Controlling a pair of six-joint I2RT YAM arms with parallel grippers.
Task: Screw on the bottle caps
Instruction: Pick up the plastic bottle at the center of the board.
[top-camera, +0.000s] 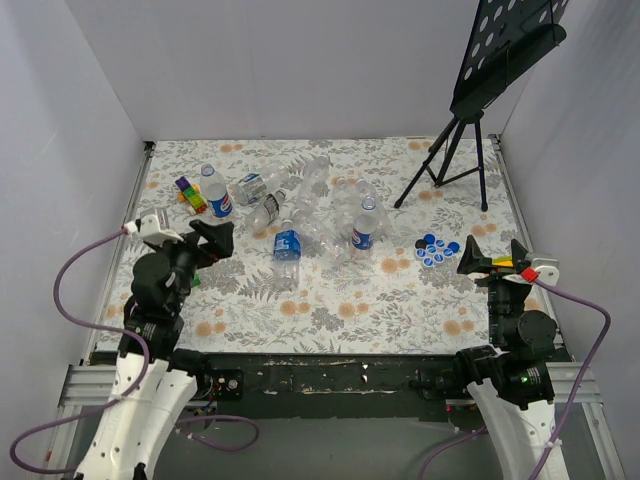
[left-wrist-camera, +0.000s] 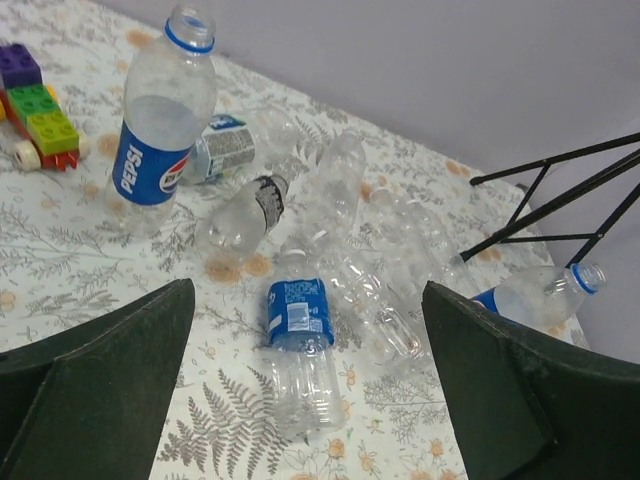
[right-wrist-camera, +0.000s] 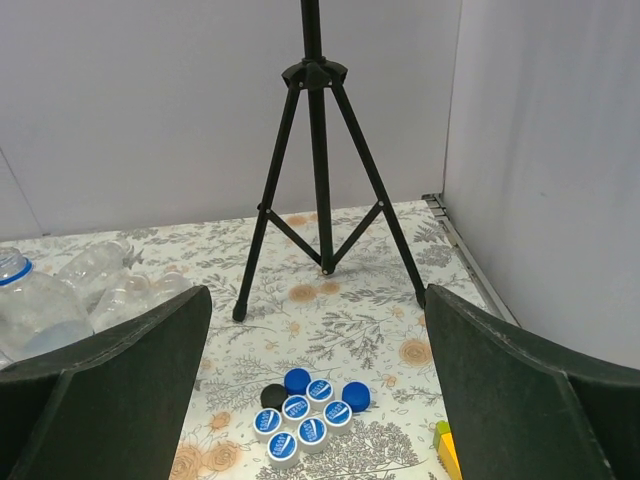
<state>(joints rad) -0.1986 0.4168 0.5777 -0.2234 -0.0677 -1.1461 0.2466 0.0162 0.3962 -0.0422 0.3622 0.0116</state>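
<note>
Several blue bottle caps (top-camera: 435, 250) lie in a tight cluster on the floral table (top-camera: 330, 300); in the right wrist view the bottle caps (right-wrist-camera: 308, 412) sit low between my fingers, one of them black. Clear bottles (top-camera: 310, 205) lie heaped mid-table. A Pepsi bottle (top-camera: 217, 192) (left-wrist-camera: 160, 130) stands uncapped at the left, another labelled bottle (top-camera: 365, 225) stands at the heap's right. A blue-labelled bottle (top-camera: 287, 250) (left-wrist-camera: 300, 340) lies nearest my left gripper (top-camera: 213, 240) (left-wrist-camera: 306, 290), which is open above the table. My right gripper (top-camera: 493, 250) (right-wrist-camera: 318, 292) is open just right of the caps.
A black tripod stand (top-camera: 450, 160) (right-wrist-camera: 318, 150) occupies the far right corner. A toy of coloured blocks (top-camera: 190, 193) (left-wrist-camera: 35, 110) sits far left beside the Pepsi bottle. A yellow-green block (right-wrist-camera: 447, 450) lies by my right finger. White walls close three sides.
</note>
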